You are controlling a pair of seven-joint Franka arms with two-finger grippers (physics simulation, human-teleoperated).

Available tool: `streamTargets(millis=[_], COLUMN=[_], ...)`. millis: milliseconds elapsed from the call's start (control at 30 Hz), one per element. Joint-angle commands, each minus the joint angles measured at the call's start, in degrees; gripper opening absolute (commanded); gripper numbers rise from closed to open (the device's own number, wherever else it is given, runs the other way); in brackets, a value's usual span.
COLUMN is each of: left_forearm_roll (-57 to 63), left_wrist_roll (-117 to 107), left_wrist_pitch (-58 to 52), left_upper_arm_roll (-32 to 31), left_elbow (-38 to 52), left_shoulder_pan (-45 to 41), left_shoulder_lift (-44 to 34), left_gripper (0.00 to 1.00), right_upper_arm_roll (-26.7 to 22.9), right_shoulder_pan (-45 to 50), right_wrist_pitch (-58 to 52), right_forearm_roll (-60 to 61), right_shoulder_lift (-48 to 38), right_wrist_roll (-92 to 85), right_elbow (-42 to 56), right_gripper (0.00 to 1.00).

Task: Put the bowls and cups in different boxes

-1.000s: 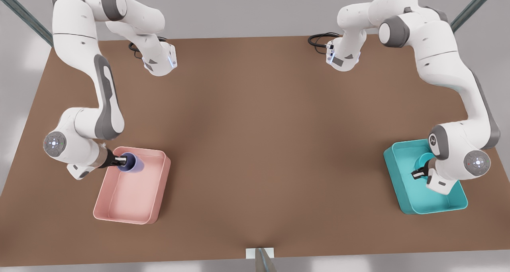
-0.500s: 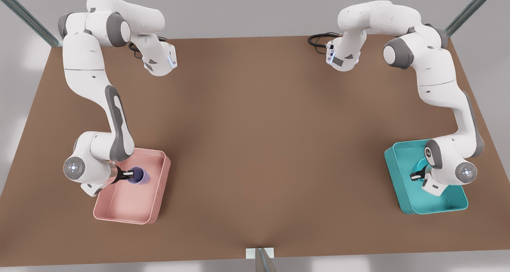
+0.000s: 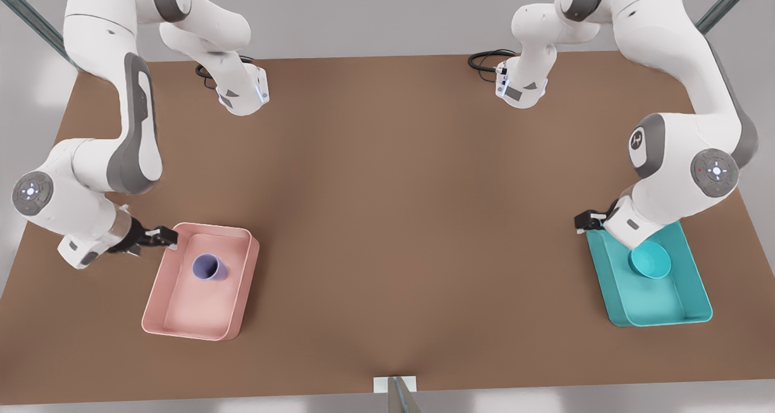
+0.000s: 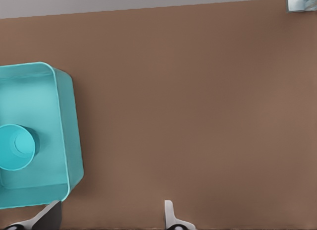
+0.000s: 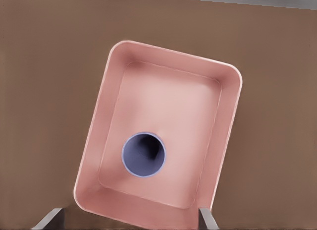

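The pink box [image 3: 200, 289] sits near the tabletop's [image 3: 387, 219] front edge toward the front view's left, the purple cup [image 3: 209, 267] upright inside it. The teal box [image 3: 651, 301] sits near the front edge toward the front view's right, the teal bowl [image 3: 649, 261] resting in its far half. No writing can be read on any of them. The right gripper [image 3: 162, 237] hangs beside the pink box's far corner, fingers [image 5: 205, 219] apart and empty, arm bent low. The left gripper [image 3: 588, 220] hangs at the teal box's far corner, fingers [image 4: 169, 215] spread, holding nothing.
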Motion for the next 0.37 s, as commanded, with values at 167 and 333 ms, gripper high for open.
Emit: streamTargets(millis=[167, 333], left_forearm_roll=[1.20, 0.67], left_wrist_roll=[-9.58, -9.50], left_wrist_pitch=[-20.29, -20.73], left_upper_arm_roll=[-3.83, -3.66], left_elbow=[0.13, 0.13], left_shoulder_pan=[0.30, 0.56], left_shoulder_lift=[-3.09, -2.83], left_gripper=[1.00, 1.00], right_upper_arm_roll=[0.88, 0.79], right_shoulder_pan=[0.91, 1.00], right_wrist_pitch=[-25.87, -25.69], right_forearm_roll=[-5.64, -5.64], right_shoulder_lift=[-9.20, -10.43], right_wrist_roll=[7.27, 7.27], right_elbow=[3.15, 1.65], right_gripper=[1.00, 1.00])
